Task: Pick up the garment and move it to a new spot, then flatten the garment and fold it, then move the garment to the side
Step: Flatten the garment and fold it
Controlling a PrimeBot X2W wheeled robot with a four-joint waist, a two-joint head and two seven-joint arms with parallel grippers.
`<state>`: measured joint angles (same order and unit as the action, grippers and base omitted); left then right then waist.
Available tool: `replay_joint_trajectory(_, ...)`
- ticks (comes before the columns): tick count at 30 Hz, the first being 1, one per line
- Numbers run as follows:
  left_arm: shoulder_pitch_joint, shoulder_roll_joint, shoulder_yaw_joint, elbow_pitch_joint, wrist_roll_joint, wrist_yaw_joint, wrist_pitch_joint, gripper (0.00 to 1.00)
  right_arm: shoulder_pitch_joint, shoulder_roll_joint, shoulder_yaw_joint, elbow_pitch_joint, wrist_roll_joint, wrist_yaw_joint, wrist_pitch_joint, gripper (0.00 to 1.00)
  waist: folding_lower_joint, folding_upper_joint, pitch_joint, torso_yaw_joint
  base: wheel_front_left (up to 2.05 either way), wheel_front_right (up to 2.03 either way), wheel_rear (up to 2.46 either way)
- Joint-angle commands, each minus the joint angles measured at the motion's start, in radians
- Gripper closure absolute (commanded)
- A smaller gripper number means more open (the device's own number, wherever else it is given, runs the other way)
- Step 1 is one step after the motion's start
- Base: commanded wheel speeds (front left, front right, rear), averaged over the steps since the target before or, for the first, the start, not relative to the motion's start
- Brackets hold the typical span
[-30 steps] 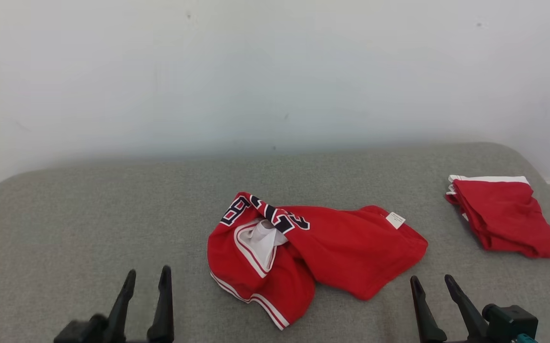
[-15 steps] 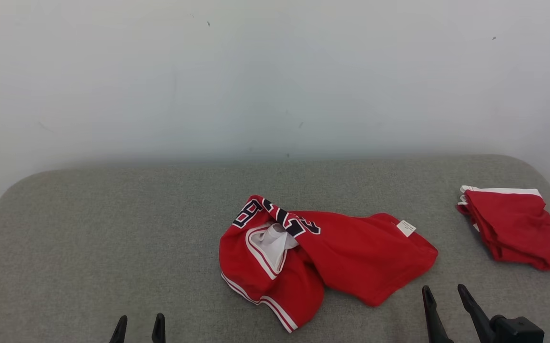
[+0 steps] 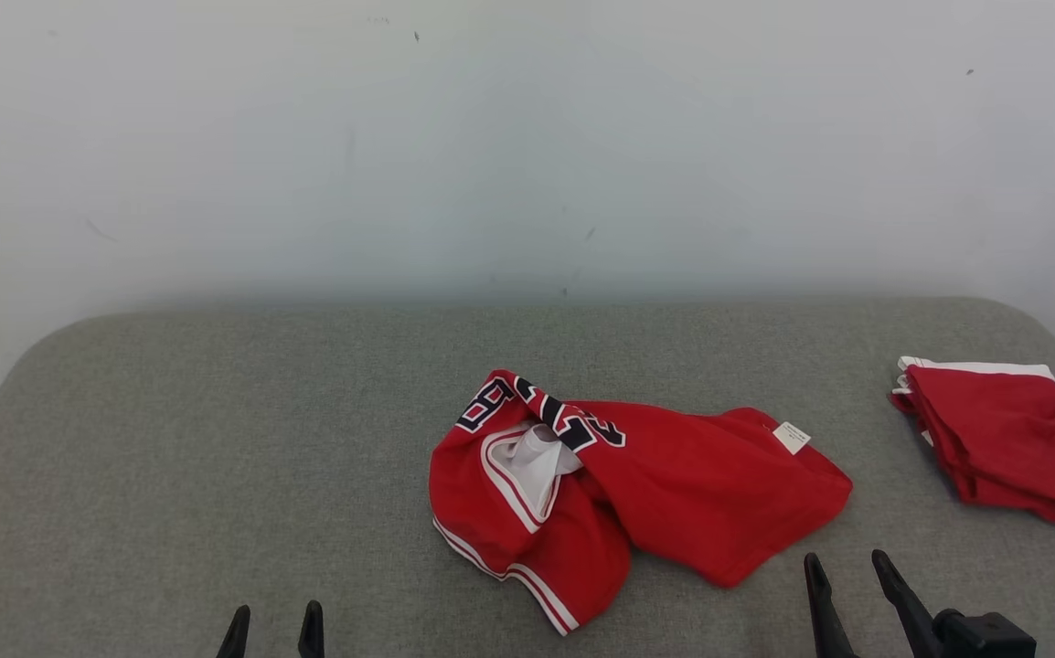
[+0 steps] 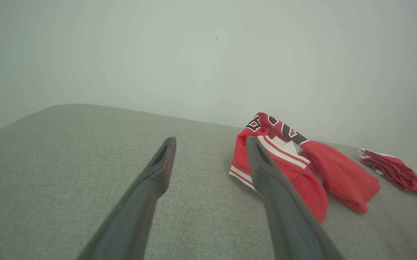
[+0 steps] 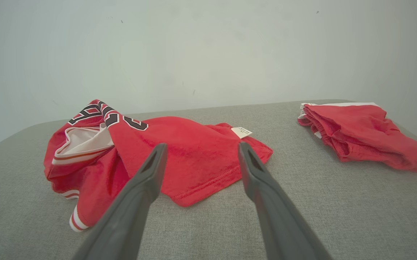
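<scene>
— What lies around the crumpled garment point(image 3: 665, 484)?

— A folded red pile point(image 3: 1003, 443) sits at the right edge of the head view, well apart from it. Both rest on the grey surface point(image 3: 217, 457), a woven, slightly fuzzy fabric with rounded corners. A plain pale wall point(image 3: 491, 137) rises behind.

— And the garment itself?

— It is just right of centre, in the lower half of the frame. It is red jersey cloth bunched in soft folds, with white-and-red striped trim. Dark outlined lettering runs along its upper-left ridge, and white lining shows through an opening. A small white label point(image 3: 791, 437) sits near its upper-right edge.

— What stands between it and the grippers?

— A strip of grey fabric. The left gripper point(image 3: 275, 614) pokes up at the bottom edge, left of the garment. The right gripper point(image 3: 846, 559) stands at the lower right, near the garment's hem. Both have their dark tapered fingers spread apart, grasping nothing and touching no cloth.
</scene>
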<state>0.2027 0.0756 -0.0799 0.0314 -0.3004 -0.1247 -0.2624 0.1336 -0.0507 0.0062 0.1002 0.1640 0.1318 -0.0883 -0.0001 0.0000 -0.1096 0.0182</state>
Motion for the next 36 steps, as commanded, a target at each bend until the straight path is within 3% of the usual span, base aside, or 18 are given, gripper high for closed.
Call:
replay_joint_trajectory(1,-0.005,-0.003,0.006,0.008,0.0,-0.008,-0.003,0.0,-0.005,0.001,0.003,0.002,-0.009,-0.002,-0.003,0.0,0.0001,0.0,0.001,-0.003,0.0,0.0,0.0)
replay_joint_trajectory(13,-0.021,0.011,-0.036,0.024,-0.026,-0.006,-0.003,0.0,-0.022,0.001,0.025,0.005,-0.008,-0.002,0.006,0.0,0.0001,0.0,0.004,-0.042,0.0,0.0,0.0)
replay_joint_trajectory(27,-0.202,0.034,-0.148,0.286,-0.094,-0.005,0.009,0.0,-0.047,0.001,0.034,-0.017,-0.024,-0.002,0.032,0.0,0.0001,0.0,0.055,-0.265,0.0,0.0,0.0)
replay_joint_trajectory(36,-0.315,0.05,-0.159,0.431,-0.028,0.03,0.002,0.0,-0.054,0.001,0.035,-0.022,-0.015,-0.002,0.028,0.0,0.0001,0.0,0.105,-0.361,0.0,0.0,0.0)
